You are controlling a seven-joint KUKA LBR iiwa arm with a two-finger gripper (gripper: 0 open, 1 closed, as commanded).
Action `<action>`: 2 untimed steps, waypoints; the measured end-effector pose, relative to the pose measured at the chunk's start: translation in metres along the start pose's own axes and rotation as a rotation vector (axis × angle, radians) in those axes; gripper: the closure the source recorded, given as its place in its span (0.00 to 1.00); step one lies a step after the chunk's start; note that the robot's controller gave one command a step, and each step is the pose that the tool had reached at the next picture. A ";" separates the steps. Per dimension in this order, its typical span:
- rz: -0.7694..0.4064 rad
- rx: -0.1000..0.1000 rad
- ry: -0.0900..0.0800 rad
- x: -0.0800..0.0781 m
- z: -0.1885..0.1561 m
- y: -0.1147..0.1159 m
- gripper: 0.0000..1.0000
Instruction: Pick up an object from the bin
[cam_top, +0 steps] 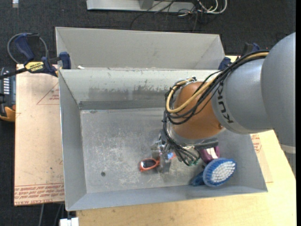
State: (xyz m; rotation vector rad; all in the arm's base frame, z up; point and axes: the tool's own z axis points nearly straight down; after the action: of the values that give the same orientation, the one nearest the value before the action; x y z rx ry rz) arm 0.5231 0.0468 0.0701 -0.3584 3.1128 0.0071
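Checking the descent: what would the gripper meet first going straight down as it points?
Likely the small red loop lying right by the gripper, or else the bin floor beside it; depth is unclear.

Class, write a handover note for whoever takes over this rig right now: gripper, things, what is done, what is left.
The gripper is low over the bin floor, front middle, beside a small red loop; contact cannot be told.
A blue brush with white bristles lies front right; a purple thing behind it, partly under the arm.
Done: nothing lifted yet.
Left: grasp one thing, probably the red loop, and raise it out.
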 end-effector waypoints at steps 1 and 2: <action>0.000 0.000 0.000 0.000 0.000 0.000 1.00; 0.001 -0.001 0.001 0.000 -0.012 0.000 1.00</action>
State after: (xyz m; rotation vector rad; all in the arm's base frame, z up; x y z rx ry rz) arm 0.5225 0.0470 0.0820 -0.3570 3.1141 0.0078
